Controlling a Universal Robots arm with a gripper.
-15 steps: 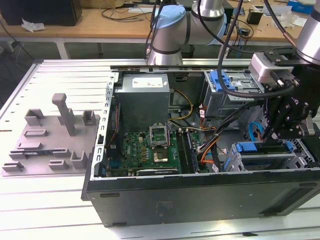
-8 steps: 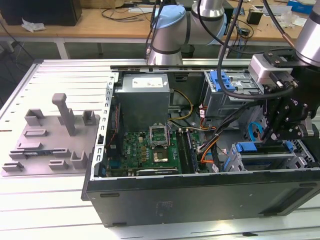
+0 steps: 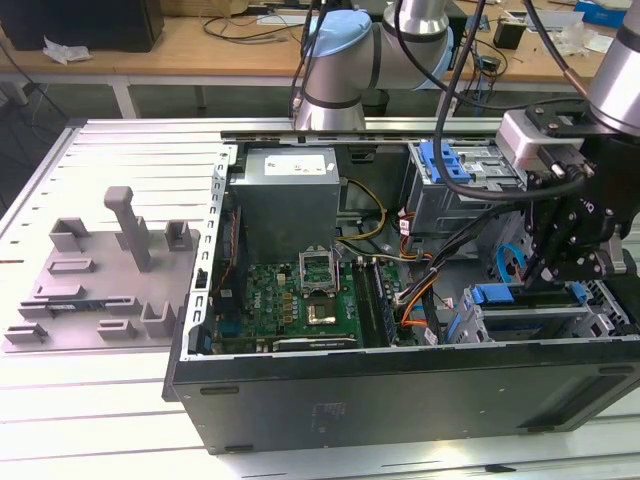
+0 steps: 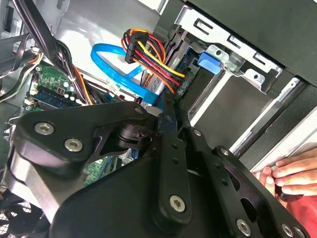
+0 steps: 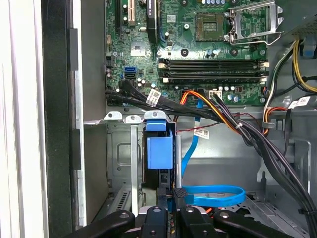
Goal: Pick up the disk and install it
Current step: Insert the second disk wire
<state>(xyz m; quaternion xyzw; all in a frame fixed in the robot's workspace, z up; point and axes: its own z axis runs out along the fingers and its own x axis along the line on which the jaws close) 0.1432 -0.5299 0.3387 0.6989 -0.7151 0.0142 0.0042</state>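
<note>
The open computer case [image 3: 400,390] lies on its side on the desk [image 3: 90,420], interior exposed. In the exterior view the gripper [image 3: 560,265] hangs inside the case at the exterior view's right, over the drive cage [image 3: 540,320].

The disk [image 5: 159,148] stands on edge in a slot of the drive cage, seen in the first wrist view as a blue carrier with its tab up, between the cage's grey metal walls. In the same view the gripper [image 5: 168,198] sits directly at the disk's near edge, its black fingers [image 5: 179,194] close together around the thin edge; it appears closed on the disk, though the contact itself is partly hidden by the linkage. In the second wrist view the black gripper linkage [image 4: 148,168] covers most of the frame and the blue carrier tab [image 4: 208,62] shows against the cage rail beyond it.

A blue flat cable [image 5: 215,196] loops just beside the disk, and a bundle of black, orange and yellow wires [image 5: 237,129] crosses above the cage from the motherboard [image 5: 198,49]. The power supply [image 3: 285,195] sits at the case's far end.

In the second wrist view a person's hands are beyond the outer edge of the case, apart from it.

A grey fixture tray [image 3: 100,280] lies on the desk well apart from the case, at the exterior view's left.
</note>
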